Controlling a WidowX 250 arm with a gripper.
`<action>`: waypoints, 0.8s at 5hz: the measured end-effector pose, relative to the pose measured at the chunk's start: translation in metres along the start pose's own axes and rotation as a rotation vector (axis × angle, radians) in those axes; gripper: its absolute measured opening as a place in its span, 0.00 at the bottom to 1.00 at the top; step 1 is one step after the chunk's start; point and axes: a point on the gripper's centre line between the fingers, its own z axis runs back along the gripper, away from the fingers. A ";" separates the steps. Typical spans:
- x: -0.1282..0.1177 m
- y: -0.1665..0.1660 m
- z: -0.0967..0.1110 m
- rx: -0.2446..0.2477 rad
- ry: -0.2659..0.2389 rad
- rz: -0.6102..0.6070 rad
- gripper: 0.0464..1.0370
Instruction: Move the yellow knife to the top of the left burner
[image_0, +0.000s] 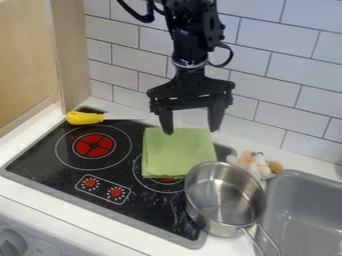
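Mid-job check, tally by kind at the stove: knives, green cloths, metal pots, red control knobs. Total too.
Yellow knife: 1
Green cloth: 1
Metal pot: 1
Red control knobs: 2
Total: 5

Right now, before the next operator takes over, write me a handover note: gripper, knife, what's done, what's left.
Gripper: open and empty, in the air toward the back of the stovetop.
Yellow-handled knife: at the stovetop's back left corner, behind the left burner, blade pointing right.
Nearby: folded green cloth partly over the right burner, metal pot by the sink.
Done: if "top" means the burner's back side, the knife looks about there.
Left: if it means on the burner, grasping and placing remain.
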 end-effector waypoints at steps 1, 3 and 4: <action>-0.012 0.008 -0.010 0.030 0.041 0.006 0.96; 0.013 0.027 0.002 0.004 -0.036 0.234 0.96; 0.026 0.033 0.006 0.003 -0.084 0.401 0.96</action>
